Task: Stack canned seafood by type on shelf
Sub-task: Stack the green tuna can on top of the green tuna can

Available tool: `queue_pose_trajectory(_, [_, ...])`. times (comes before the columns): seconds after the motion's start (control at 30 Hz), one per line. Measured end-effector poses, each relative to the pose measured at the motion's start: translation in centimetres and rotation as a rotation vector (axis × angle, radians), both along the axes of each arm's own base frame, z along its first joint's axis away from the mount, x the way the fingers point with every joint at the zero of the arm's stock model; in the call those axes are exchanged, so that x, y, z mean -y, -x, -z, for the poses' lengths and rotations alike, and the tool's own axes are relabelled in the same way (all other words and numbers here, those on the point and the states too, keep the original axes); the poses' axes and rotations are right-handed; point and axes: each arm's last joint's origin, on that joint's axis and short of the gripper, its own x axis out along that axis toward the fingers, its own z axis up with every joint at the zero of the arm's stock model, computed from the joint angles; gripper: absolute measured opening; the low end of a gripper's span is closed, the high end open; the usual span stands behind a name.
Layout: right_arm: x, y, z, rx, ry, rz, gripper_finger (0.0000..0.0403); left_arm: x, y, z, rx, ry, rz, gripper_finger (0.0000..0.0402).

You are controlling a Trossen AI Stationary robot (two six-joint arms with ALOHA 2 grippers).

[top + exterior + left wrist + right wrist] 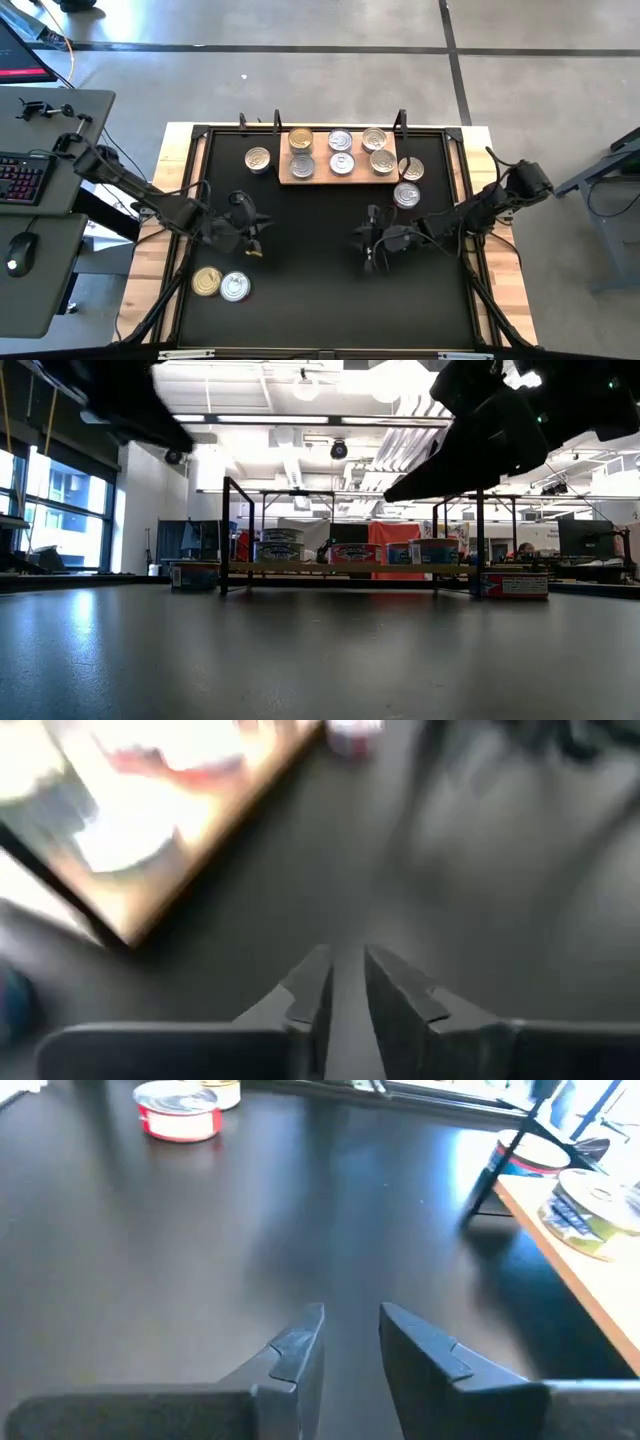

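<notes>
On the desk: a black mat covers the working surface, with the shelf at its far edge serving as the landmark.
Shelf: six tins of canned seafood sit on the pale board in two rows of three, the far-left one gold-lidded.
Beside the shelf: one silver tin stands just off its left end; two more stand off its right end.
Far from the shelf: a gold tin and a silver tin lie side by side near the mat's front left.
Left end effector: in front of the shelf's left end, over bare mat, fingers narrowly parted, holding nothing.
Right end effector: in front of the shelf's right half, over bare mat, fingers slightly apart, empty.
</notes>
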Motion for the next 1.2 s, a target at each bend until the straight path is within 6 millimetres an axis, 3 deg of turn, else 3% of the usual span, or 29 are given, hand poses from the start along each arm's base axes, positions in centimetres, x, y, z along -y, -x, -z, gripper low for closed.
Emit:
queue_pose_trajectory(0.2, [1.0,-0.3,0.1,-0.008,0.049,0.04,0.0089,2.0,1.9,1.4,-0.442,0.502,0.019,0.0008])
queue_pose_trajectory(0.33, [1.6,-0.4,0.1,-0.014,0.074,0.051,0.0089,4.3,3.8,2.6,-0.706,0.771,-0.124,0.0003])
queue_pose_trajectory(0.43, [1.8,-0.5,0.1,-0.012,0.073,0.059,0.0089,6.2,5.0,3.0,-0.79,0.878,-0.245,0.0001])
queue_pose_trajectory(0.57, [1.9,-0.5,0.1,-0.015,0.076,0.061,0.0089,7.5,6.4,3.8,-0.833,0.878,-0.395,0.0])
queue_pose_trajectory(0.73, [1.9,-0.5,0.1,-0.014,0.076,0.061,0.0089,7.6,7.0,6.3,-0.901,0.735,-0.436,0.0])
queue_pose_trajectory(0.93, [1.9,-0.6,0.0,-0.002,0.071,0.061,0.0089,6.8,5.3,7.8,-0.971,0.627,-0.349,0.0])
queue_pose_trajectory(1.2, [1.9,-0.6,-0.1,0.012,0.048,0.069,0.0089,3.7,2.3,7.9,-0.87,0.478,-0.231,0.0001])
